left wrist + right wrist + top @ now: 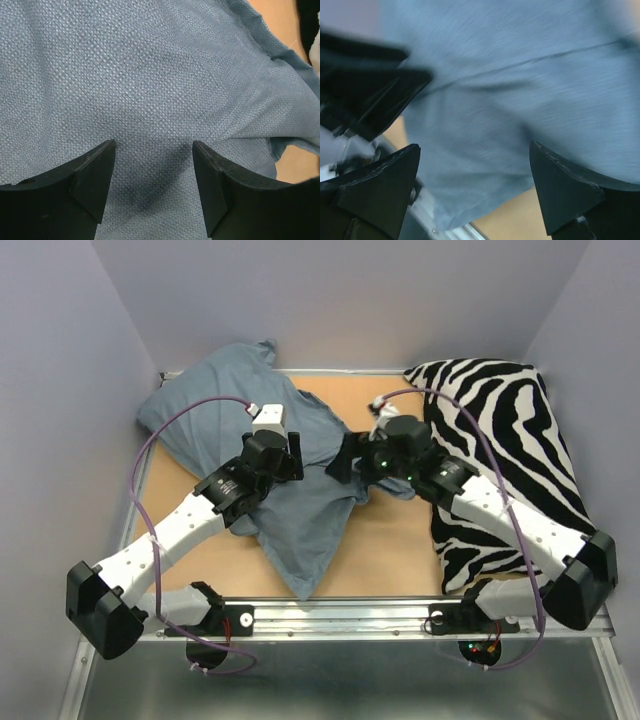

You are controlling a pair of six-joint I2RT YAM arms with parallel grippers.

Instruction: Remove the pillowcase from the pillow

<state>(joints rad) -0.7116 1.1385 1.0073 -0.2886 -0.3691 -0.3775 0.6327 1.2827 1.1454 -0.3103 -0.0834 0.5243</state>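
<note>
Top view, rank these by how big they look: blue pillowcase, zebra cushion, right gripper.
1 and 2, tied: the pillowcase and the zebra cushion. They fill similar areas and each is partly covered, so I won't rank them.
3: the right gripper, far smaller than either.

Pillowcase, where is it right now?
In the top view, the pillowcase lies left of centre on the table, under the left gripper, with the zebra cushion to its right.

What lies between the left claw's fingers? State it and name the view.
Only fabric of the pillowcase: the left claw stands open over it, with nothing else in the gap. The left wrist view shows this.
</note>
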